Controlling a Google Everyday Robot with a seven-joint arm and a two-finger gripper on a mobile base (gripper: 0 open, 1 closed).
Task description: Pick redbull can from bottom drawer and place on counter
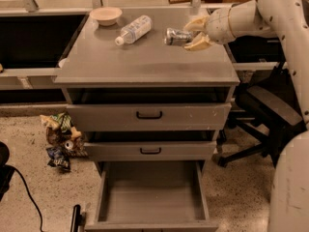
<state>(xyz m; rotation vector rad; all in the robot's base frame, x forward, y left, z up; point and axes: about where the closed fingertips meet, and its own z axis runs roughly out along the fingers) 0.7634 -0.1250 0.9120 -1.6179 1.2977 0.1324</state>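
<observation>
At the matte grey table's [145,64] two o'clock, the slim silvery can [176,36] lies between the beige jaws. On it, a clear plastic bottle [133,29] lies at twelve and a pale round bowl [105,15] at eleven.
</observation>
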